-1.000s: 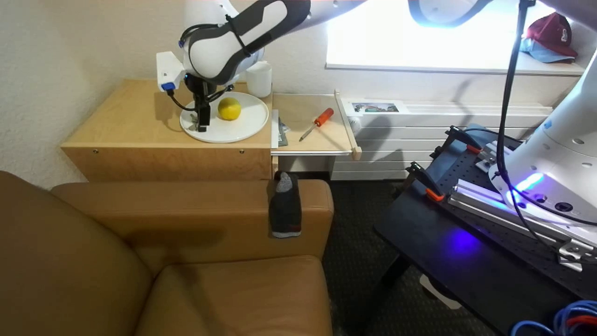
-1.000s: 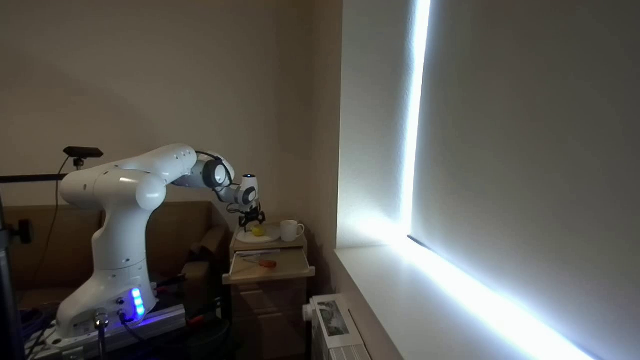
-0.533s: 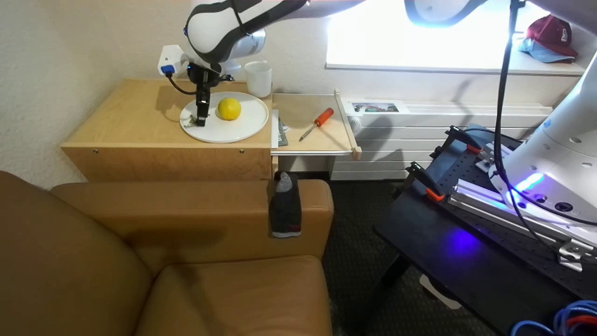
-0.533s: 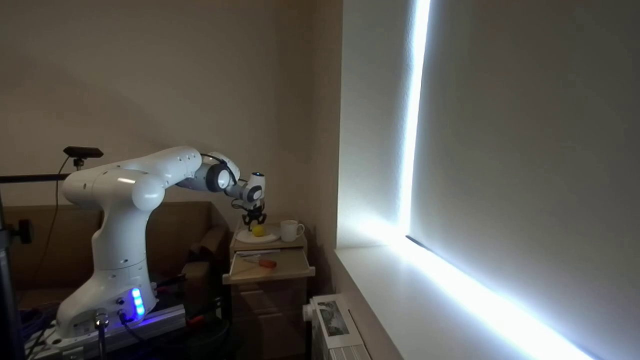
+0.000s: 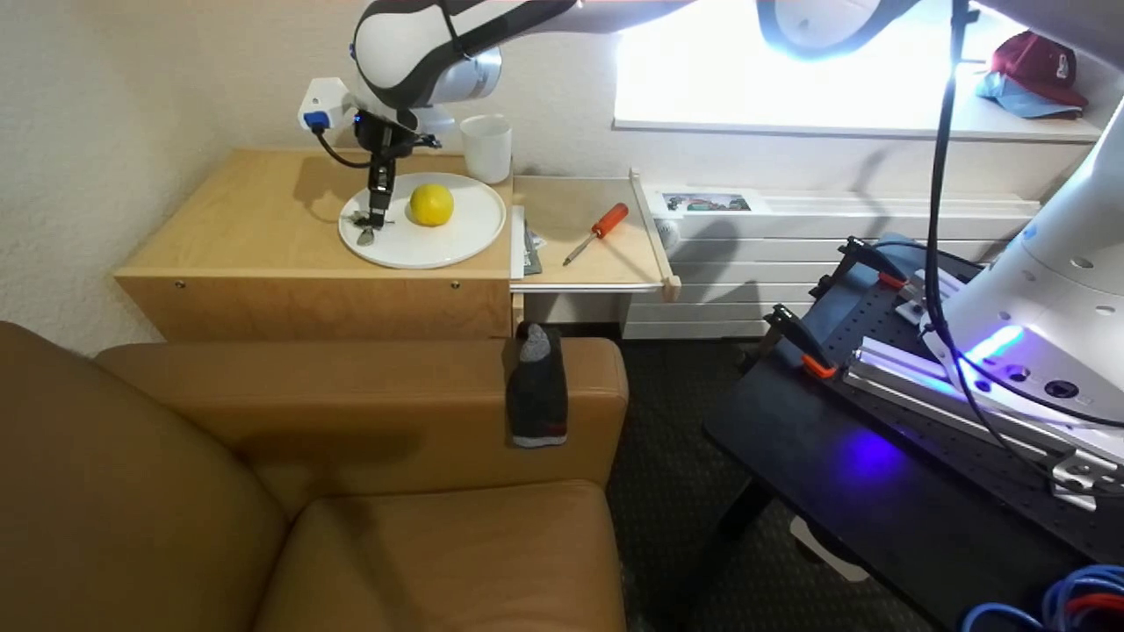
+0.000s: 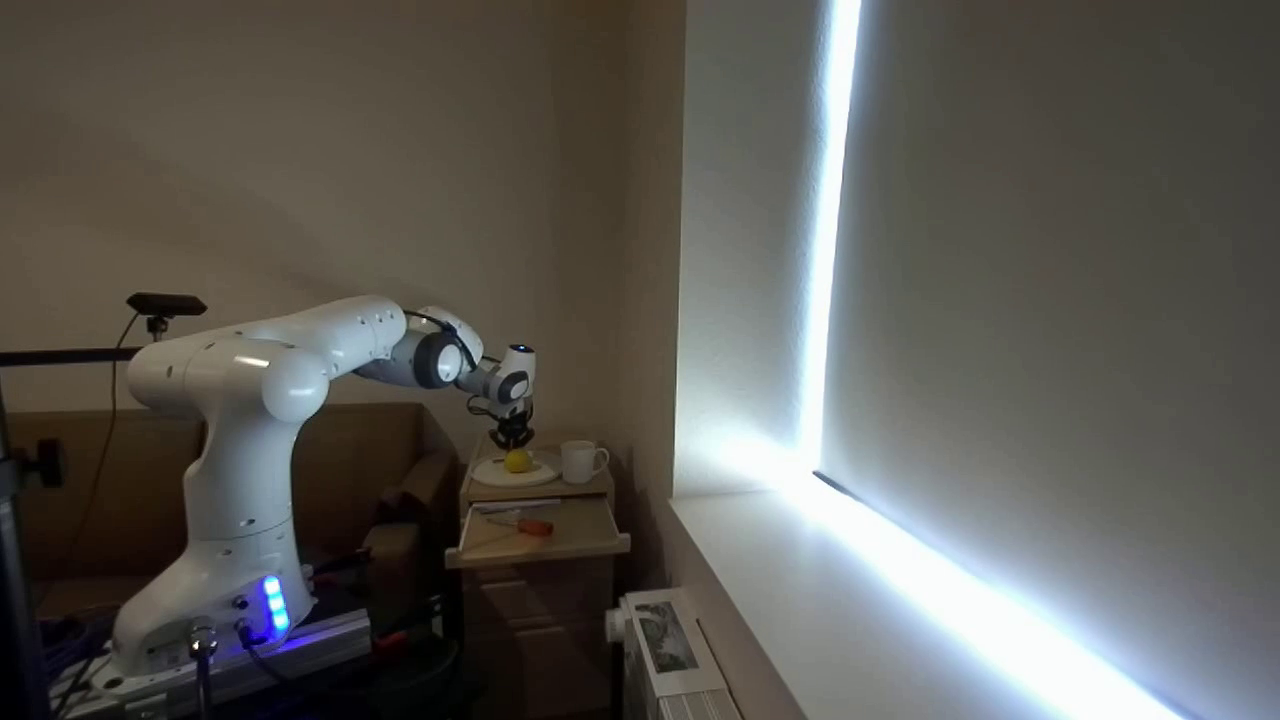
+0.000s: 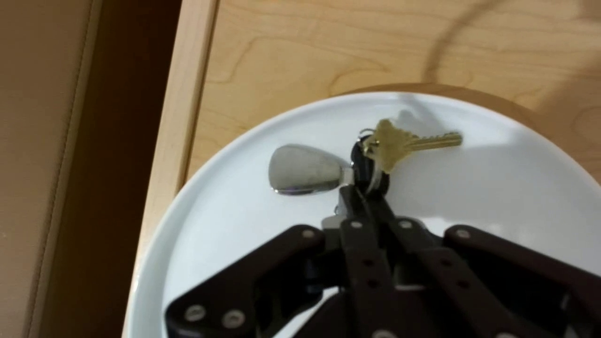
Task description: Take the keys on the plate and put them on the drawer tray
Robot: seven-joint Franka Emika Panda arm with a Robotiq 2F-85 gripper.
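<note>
The bunch of keys [image 7: 392, 144], with a brass key, a black piece, a ring and a silvery rounded fob [image 7: 304, 170], is over the left part of the white plate [image 5: 465, 239]. My gripper [image 7: 360, 195] points down there, its fingertips together on the black piece and ring. In an exterior view the fob shows just below the gripper [image 5: 377, 226]. Whether the keys still rest on the plate I cannot tell. To the right, the pale drawer tray [image 5: 562, 197] stands pulled out, lower than the cabinet top; it also shows below the plate in an exterior view [image 6: 580, 540].
A yellow fruit [image 5: 432, 204] sits on the plate, close to the gripper. Behind it stands a white mug [image 5: 487, 149]. In the tray lie an orange-handled screwdriver [image 5: 609, 220] and a grey packet [image 5: 531, 256]. A brown sofa [image 5: 351, 373] stands in front of the cabinet.
The gripper's jaws have gone from open to shut. The arm has shifted slightly over the plate, toward the mug's side. The fob now shows more clearly below the fingertips.
</note>
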